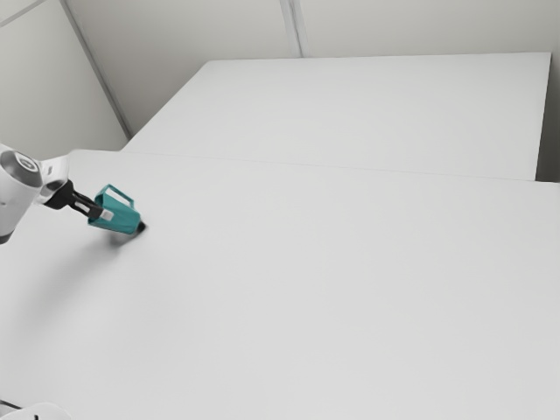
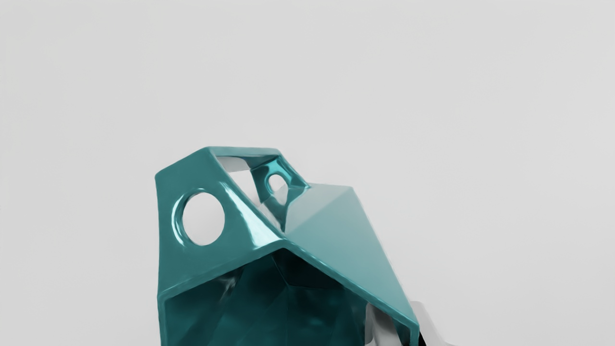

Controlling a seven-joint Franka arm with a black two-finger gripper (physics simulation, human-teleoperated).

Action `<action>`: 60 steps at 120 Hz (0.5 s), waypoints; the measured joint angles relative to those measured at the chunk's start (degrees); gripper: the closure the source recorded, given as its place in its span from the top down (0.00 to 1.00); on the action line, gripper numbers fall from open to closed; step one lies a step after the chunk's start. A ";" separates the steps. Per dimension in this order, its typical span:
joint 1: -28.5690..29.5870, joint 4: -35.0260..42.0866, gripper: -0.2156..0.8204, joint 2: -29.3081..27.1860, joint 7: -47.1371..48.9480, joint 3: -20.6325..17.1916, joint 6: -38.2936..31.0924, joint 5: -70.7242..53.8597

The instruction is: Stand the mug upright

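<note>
Teal mug point(image 1: 122, 220) tilts, base beyond the jaws point(image 1: 106, 213), which pinch its wall near the rim; that one-sided hold might let it swivel and topple.

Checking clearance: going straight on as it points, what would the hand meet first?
The hand holds the teal mug, so the mug's far end would likely meet the table first; the remaining gap is unclear.

Qty: 1 mug point(image 1: 125, 220), 1 claw point(image 1: 105, 213)
</note>
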State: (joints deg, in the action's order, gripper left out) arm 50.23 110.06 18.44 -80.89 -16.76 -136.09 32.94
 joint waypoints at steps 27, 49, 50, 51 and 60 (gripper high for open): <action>-0.03 0.00 0.04 -0.74 0.69 -0.57 -0.68 -1.11; -1.06 0.14 0.04 -2.69 1.57 -0.80 -0.95 -2.25; -1.14 0.17 0.04 -2.82 1.62 -0.80 -0.95 -2.30; -1.22 0.20 0.04 -2.95 1.68 -0.81 -0.95 -2.37; -2.84 0.49 0.04 -4.45 2.40 -0.35 -0.77 -3.37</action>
State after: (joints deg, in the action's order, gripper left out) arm 47.38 110.56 13.99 -78.48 -17.11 -136.86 29.57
